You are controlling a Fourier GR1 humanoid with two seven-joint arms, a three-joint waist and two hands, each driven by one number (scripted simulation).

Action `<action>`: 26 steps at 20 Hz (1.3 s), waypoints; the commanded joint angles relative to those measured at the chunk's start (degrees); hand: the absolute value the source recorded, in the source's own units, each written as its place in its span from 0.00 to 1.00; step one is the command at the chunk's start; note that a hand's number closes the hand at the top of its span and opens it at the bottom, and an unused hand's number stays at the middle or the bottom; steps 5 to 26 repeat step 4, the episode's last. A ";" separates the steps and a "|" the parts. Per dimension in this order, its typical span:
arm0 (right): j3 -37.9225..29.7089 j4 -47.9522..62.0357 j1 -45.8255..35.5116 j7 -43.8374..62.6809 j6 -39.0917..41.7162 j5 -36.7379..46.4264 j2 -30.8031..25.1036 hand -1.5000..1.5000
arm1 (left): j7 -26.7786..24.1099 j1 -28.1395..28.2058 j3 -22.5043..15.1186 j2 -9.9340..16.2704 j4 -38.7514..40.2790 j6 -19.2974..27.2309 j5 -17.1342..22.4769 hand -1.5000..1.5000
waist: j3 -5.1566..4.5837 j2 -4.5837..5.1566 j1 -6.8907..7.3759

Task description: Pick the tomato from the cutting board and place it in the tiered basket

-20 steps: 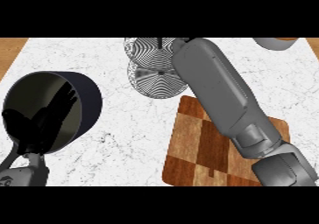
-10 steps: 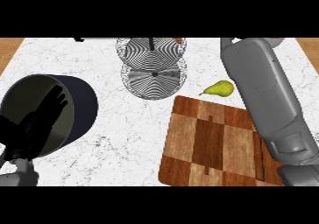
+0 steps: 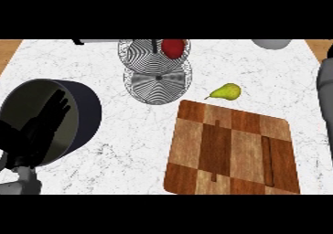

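round red tomato (image 3: 172, 47) in upper tier of wire tiered basket (image 3: 158, 81), top centre. chequered wooden cutting board (image 3: 230, 148) lower right, pear (image 3: 227, 92) just above it. white marbled counter (image 3: 129, 155). left hand (image 3: 35, 132) lower left, fingers spread; right fingers: cannot tell

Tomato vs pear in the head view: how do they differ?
The tomato is red and round; the pear is yellow-green and tapers to a stem. The tomato sits in the tiered basket's upper tier; the pear lies on the counter just beyond the cutting board. Neither is on the board, and no hand holds either.
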 commanded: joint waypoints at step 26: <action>-8.55 -16.98 12.18 4.19 10.89 -7.02 -11.42 0.00 | -2.85 1.92 -1.82 -2.64 0.37 0.37 -1.61 0.50 | -0.02 0.44 1.06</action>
